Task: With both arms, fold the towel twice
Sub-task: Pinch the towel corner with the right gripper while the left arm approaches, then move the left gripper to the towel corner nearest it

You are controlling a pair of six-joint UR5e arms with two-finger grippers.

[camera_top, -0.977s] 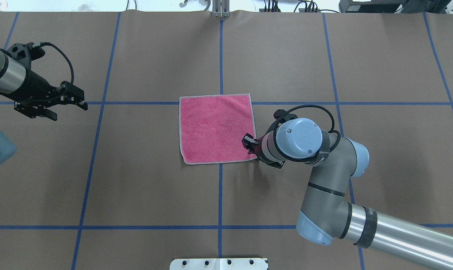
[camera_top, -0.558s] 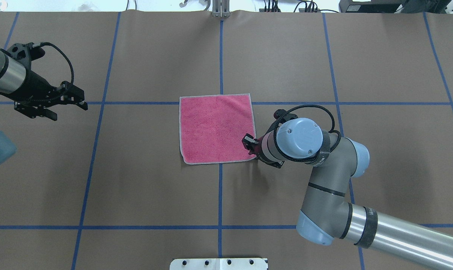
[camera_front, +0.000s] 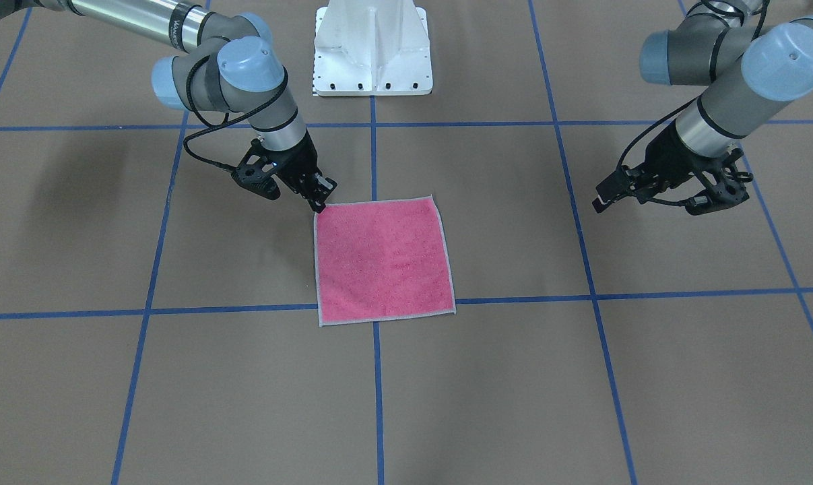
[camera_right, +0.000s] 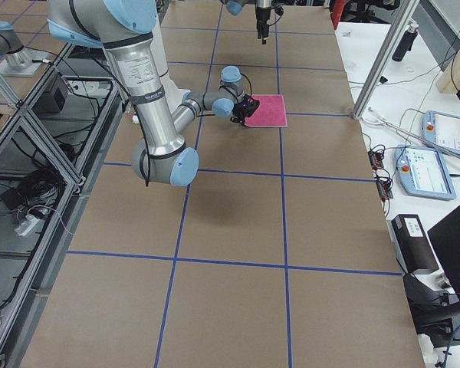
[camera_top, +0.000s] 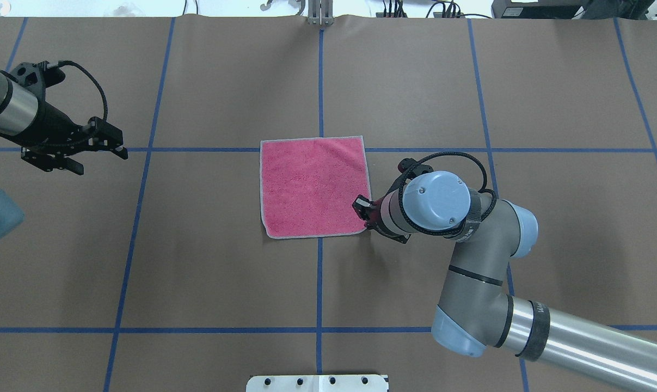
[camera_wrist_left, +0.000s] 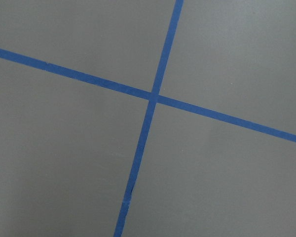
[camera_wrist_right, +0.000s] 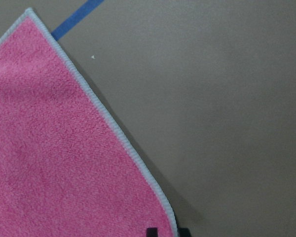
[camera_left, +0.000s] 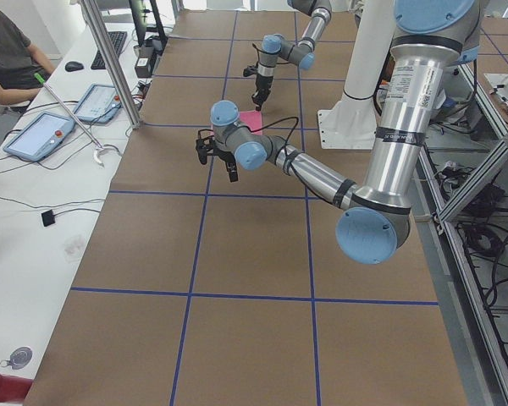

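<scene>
The towel [camera_top: 313, 185] lies flat and pink side up at the table's middle, also in the front view [camera_front: 381, 259]. My right gripper [camera_top: 364, 214] is down at its near right corner [camera_front: 320, 199]. In the right wrist view the two fingertips [camera_wrist_right: 152, 231] stand close together astride the towel's [camera_wrist_right: 49, 148] light grey edge, closing on it. My left gripper [camera_top: 67, 166] hangs open and empty above bare table far to the left [camera_front: 716, 202]. Its wrist view holds brown table, blue tape and a sliver of the towel.
The brown table cover carries a grid of blue tape lines [camera_top: 320, 81]. The white pedestal base [camera_front: 372, 47] stands at the robot's side of the table. A side bench with tablets [camera_left: 38, 135] and a seated person [camera_left: 8, 51] runs along the far edge.
My right gripper has closed further at the towel's corner. The towel's near right corner has drawn in a little. The left arm has barely moved.
</scene>
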